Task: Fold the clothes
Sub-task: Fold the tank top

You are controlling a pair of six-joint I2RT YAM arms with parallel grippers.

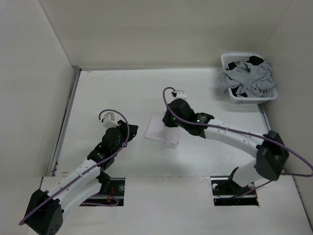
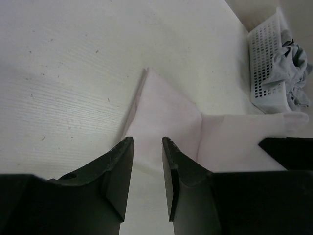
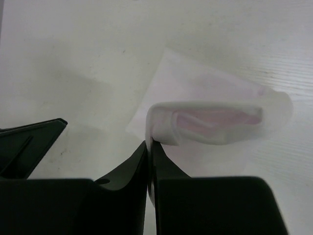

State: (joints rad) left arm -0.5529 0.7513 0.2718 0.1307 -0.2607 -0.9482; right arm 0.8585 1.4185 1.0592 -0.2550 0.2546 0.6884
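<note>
The clothes, one white T-shirt [image 1: 155, 129], lie folded small in the middle of the table. My right gripper [image 1: 169, 122] is shut on an edge of the shirt. In the right wrist view that pinched edge curls up as a rolled fold [image 3: 215, 117] just beyond the right gripper [image 3: 149, 144], while the flat layer stays on the table. My left gripper [image 1: 130, 129] stands open just left of the shirt. Nothing sits between its fingers in the left wrist view, where the left gripper [image 2: 147, 143] points at the shirt [image 2: 166, 112].
A white basket [image 1: 234, 59] with grey garments [image 1: 249, 78] and black ones stands at the back right, also seen as the basket [image 2: 264, 58] in the left wrist view. Pale walls enclose the table on three sides. The arm bases sit at the near edge.
</note>
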